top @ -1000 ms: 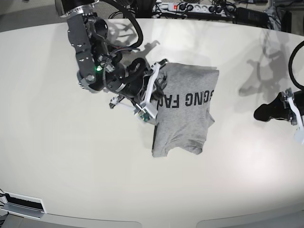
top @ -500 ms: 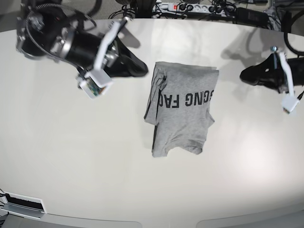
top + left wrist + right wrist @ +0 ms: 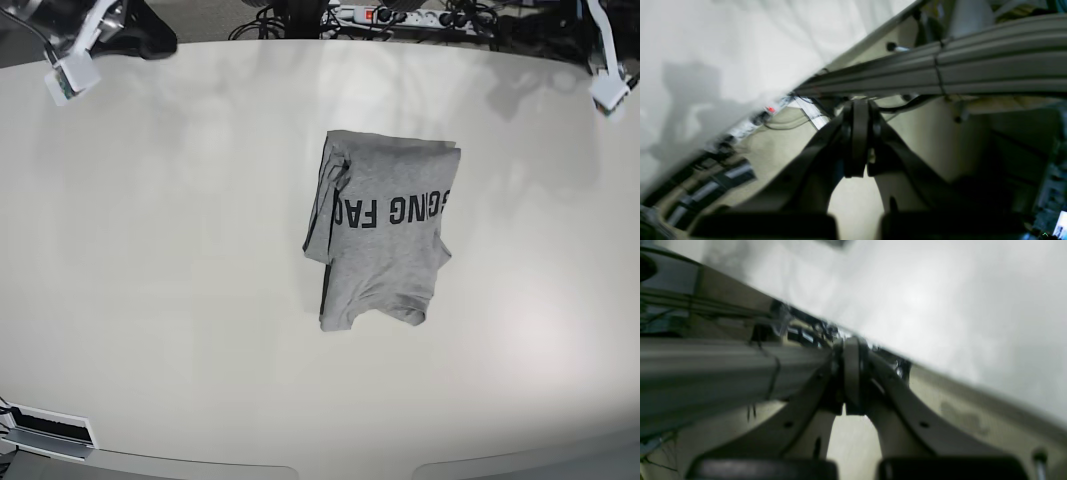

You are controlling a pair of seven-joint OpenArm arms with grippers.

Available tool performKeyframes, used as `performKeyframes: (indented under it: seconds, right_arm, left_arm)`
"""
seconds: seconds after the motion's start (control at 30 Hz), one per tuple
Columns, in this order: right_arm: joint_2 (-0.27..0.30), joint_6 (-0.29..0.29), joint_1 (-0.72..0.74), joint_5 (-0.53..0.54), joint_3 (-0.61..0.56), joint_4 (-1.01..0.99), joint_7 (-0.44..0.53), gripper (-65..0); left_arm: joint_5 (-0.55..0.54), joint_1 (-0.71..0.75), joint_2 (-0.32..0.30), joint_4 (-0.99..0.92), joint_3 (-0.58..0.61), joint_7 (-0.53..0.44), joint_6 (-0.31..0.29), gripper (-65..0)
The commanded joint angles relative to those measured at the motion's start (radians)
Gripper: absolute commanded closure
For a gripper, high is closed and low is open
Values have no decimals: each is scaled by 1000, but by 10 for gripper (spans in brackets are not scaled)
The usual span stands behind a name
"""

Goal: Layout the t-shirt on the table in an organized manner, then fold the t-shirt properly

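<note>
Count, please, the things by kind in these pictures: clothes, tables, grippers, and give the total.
Heather-grey folded cotton t-shirt with black letters: 1
Large glossy off-white table: 1
Black grippers, both shut and empty: 2 (left gripper, right gripper)
Total: 4

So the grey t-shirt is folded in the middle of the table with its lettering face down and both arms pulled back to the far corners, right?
Not quite: the base view shows the t-shirt with its black lettering face up. The rest holds: it lies folded mid-table, and both arms are back at the far corners.
</note>
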Motion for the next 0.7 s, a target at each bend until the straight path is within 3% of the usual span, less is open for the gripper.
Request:
performKeyframes:
  seconds: [0.0,0.13,0.3,0.4,0.5,0.67]
  right_arm:
    - [5,6,-43,20,23,16,9,0]
    - [5,6,-142,1,37,-39,13,0]
    - [26,6,-148,-55,-31,-286,41,0]
    - [70,6,-131,-149,-102,-466,153,0]
    - [130,6,-77,-288,-183,-653,281,0]
    - [188,6,63,-496,-329,-967,441,0]
  left_arm:
    - [-24,45,-4,13,-8,-6,-5,0]
    - [-10,169,43,11,-5,-6,-5,0]
    - [132,254,79,-28,18,-69,-5,0]
    - [257,278,79,-110,106,-137,-5,0]
    - [424,270,78,-232,249,-288,-5,0]
    - [673,142,77,-500,475,-490,5,0]
